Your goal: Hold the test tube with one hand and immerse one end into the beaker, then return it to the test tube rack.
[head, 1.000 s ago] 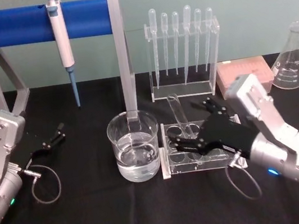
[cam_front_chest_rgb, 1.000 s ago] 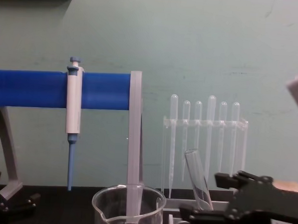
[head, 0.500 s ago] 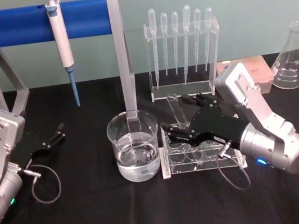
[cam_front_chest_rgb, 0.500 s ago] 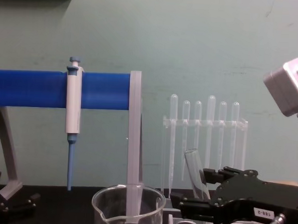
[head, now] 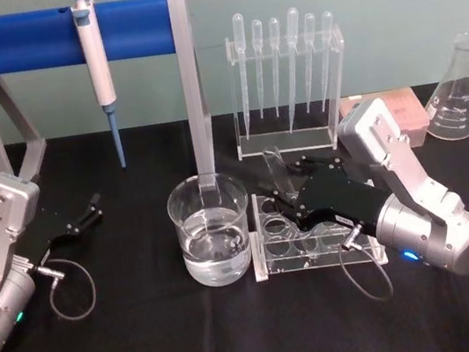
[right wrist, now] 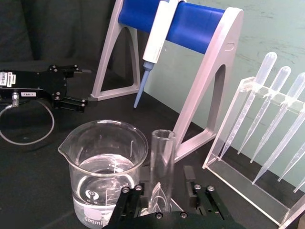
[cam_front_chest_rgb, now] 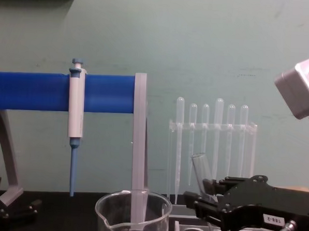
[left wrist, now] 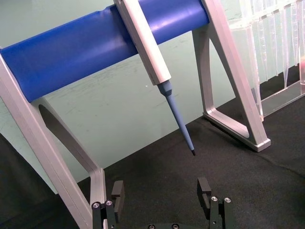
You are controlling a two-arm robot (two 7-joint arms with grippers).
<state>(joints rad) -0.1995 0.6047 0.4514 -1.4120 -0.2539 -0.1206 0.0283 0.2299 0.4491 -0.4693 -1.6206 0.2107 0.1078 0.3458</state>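
- Risk, uneven closing: test tube (head: pixel 273 163) leans between the jaws of the right gripper (head: pixel 282 181). The first jaw to touch probably shoves it sideways against its hole in the rack (head: pixel 319 256), dragging or tipping the rack.
- Risk, slip: smooth glass likely slides or swivels under a light squeeze, and cracks under a hard one.
- Risk, low carry: beaker (head: pixel 212 229) stands just past the jaw tips, so a short lift may snag the rack or knock the beaker rim.
- Right gripper jaws: apart, one on each side of the tube, not yet clamped.
- Test tube (right wrist: pixel 162 157): clear, empty-looking, open rim up and well above the jaws, rounded end down in the rack.
- Left gripper (head: pixel 92 209): jaws apart, parked left of the beaker.
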